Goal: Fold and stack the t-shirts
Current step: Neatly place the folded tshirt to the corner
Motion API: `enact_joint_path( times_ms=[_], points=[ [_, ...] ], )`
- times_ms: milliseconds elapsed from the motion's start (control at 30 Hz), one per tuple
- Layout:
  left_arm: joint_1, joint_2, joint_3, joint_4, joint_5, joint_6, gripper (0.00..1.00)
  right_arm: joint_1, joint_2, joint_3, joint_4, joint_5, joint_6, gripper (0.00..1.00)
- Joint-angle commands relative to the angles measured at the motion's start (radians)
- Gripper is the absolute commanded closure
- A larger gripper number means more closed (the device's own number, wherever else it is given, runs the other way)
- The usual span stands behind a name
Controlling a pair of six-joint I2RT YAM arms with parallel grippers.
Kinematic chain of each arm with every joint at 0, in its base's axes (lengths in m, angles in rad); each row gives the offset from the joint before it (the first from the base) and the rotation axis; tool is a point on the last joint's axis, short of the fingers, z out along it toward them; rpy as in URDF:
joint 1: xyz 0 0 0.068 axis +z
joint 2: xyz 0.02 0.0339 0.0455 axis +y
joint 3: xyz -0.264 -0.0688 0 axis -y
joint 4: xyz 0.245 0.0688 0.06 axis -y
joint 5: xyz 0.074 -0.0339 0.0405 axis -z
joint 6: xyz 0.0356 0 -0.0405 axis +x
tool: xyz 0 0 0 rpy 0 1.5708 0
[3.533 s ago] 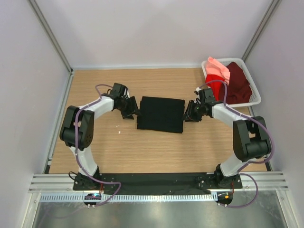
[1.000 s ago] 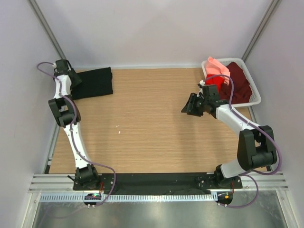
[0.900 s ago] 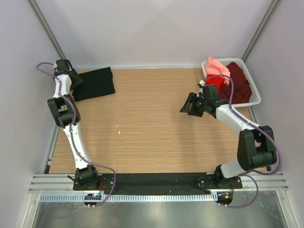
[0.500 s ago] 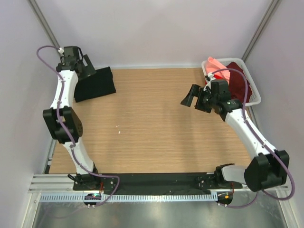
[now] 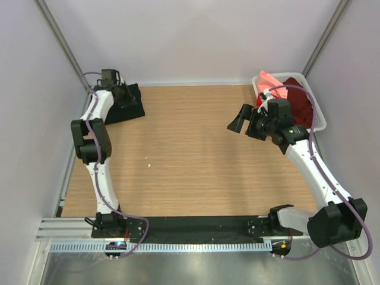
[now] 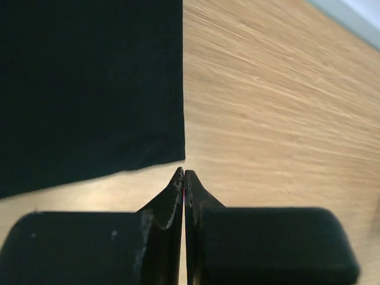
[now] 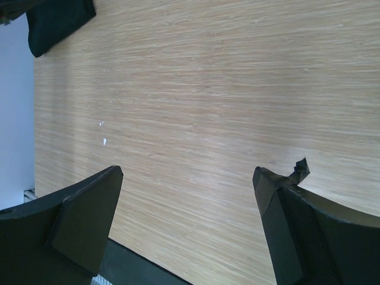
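Note:
A folded black t-shirt (image 5: 133, 109) lies flat at the table's far left corner. In the left wrist view its corner (image 6: 172, 148) sits just beyond my left gripper (image 6: 184, 173), which is shut with nothing between its fingers. From above, that gripper (image 5: 126, 94) hangs over the shirt. My right gripper (image 5: 243, 124) hovers above bare wood right of centre, open and empty (image 7: 188, 171). Salmon-pink (image 5: 268, 80), red (image 5: 265, 98) and maroon (image 5: 300, 95) t-shirts lie bunched in the basket.
A white slatted basket (image 5: 321, 122) stands at the far right corner against the wall. Small white specks (image 5: 149, 164) lie on the wooden table (image 5: 190, 172). Pale walls enclose the left, back and right sides. A black strip and metal rail run along the near edge.
My left gripper let go of the black shirt's left edge, swung right across it and shut empty. My right gripper opened wide and its arm lifted.

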Motion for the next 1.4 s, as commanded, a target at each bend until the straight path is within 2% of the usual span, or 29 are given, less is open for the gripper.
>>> enact_joint_path(
  times_ms=[0,133,300,433,500,1133,1233,1333,1367],
  points=[
    [-0.073,0.082,0.152,0.023,-0.073,-0.032,1.00,0.005,0.026,0.011,0.066,-0.034,0.015,0.00],
    [-0.140,0.188,0.255,-0.015,-0.205,0.003,1.00,0.006,0.035,-0.002,0.092,-0.048,0.019,0.00],
    [-0.154,0.303,0.327,-0.051,-0.250,0.033,1.00,0.005,0.027,-0.009,0.102,-0.062,0.013,0.00],
    [-0.156,0.390,0.445,-0.165,-0.276,0.053,1.00,0.005,0.015,-0.004,0.109,-0.062,0.015,0.00],
    [-0.156,0.407,0.456,-0.196,-0.317,0.063,1.00,0.006,0.010,-0.001,0.114,-0.062,0.019,0.00],
    [-0.154,0.203,0.203,-0.222,-0.478,0.103,1.00,0.006,-0.051,0.045,0.071,-0.059,0.032,0.00],
    [-0.154,0.170,0.179,-0.226,-0.452,0.111,1.00,0.005,-0.060,0.050,0.051,-0.054,0.025,0.00],
    [-0.160,0.107,0.143,-0.226,-0.330,0.100,1.00,0.006,-0.059,0.053,0.008,-0.044,0.012,0.00],
    [-0.167,0.085,0.126,-0.221,-0.243,0.094,1.00,0.005,-0.059,0.060,-0.007,-0.034,0.007,0.00]
  ],
)
